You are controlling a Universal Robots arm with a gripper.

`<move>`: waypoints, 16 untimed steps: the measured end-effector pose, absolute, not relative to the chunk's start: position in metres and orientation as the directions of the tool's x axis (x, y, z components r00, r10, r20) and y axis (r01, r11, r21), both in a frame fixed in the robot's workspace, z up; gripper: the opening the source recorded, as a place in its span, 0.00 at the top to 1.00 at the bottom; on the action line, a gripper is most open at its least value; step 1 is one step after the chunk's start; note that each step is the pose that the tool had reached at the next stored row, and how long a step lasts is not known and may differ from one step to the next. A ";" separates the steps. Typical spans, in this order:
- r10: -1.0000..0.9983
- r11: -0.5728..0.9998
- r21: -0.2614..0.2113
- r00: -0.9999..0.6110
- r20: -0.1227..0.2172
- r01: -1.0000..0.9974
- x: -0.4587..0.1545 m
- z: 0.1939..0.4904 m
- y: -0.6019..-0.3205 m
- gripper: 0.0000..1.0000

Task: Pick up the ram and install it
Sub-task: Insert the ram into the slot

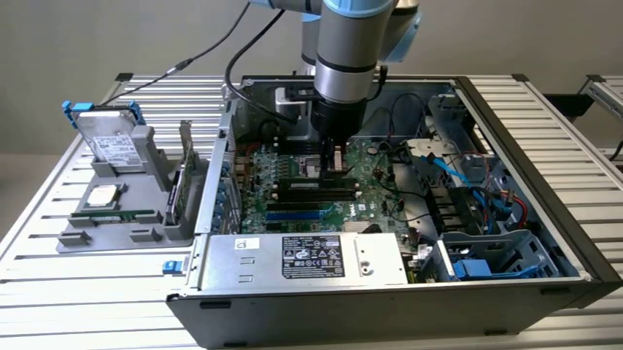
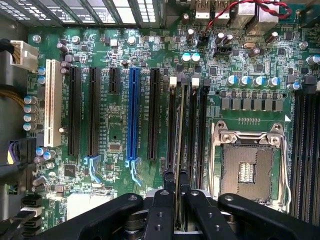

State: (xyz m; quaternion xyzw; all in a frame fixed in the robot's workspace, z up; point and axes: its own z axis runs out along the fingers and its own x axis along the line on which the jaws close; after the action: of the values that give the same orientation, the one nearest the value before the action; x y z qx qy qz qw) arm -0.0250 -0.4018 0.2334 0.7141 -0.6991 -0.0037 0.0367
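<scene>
Wrist view: hand [image 2: 176, 181] nearly closed, gripping the ram [image 2: 178, 160] edge-on above the motherboard [image 2: 120, 125] slots.

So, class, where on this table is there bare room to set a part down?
Bare slats: the table corner bordered by the grey parts holder and the computer case; also the strip beside the case on the exterior view's right. Crowded: inside the case, where the hand hangs over the motherboard beside tangled cables.
</scene>
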 end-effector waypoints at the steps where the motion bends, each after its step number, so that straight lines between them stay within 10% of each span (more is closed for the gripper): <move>1: -0.999 -0.021 0.058 0.023 0.047 -0.998 -0.025 0.233 -0.402 0.87; 16: -0.997 -0.050 0.058 0.054 0.063 -0.997 -0.025 0.230 -0.402 0.87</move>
State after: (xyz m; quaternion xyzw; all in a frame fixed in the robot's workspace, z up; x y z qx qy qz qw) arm -0.0250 -0.4020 0.2304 0.7247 -0.6878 0.0027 0.0427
